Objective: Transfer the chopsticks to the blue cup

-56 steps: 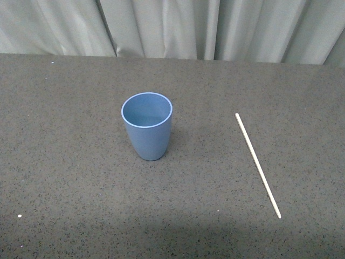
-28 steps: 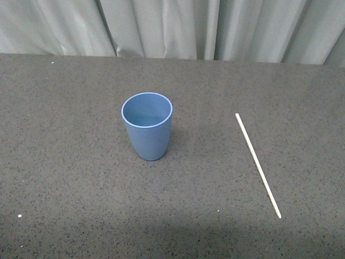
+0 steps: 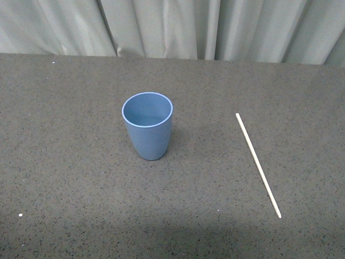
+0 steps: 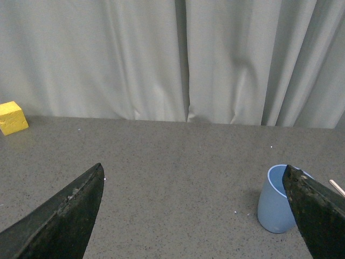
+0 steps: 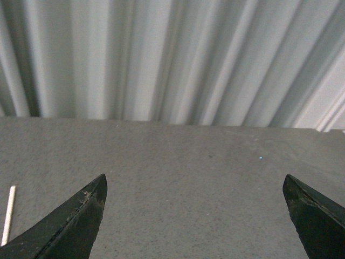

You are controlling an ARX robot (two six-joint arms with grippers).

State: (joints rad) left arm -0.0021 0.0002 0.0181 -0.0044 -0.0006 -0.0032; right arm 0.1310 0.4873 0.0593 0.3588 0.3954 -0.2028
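While it lies flat on the dark speckled table (image 3: 64, 135), the chopsticks (image 3: 257, 165) rests well apart from the blue cup (image 3: 147, 125), to the cup's right, running diagonally with its far end nearer the cup. The cup stands upright near the table's middle, mouth upward. The left gripper (image 4: 192, 166) has its fingers spread wide, holding nothing. The right gripper (image 5: 194, 176) likewise has its fingers spread wide and empty. A yellow block (image 4: 12, 117) sits on the table near the pale curtain (image 3: 161, 27).
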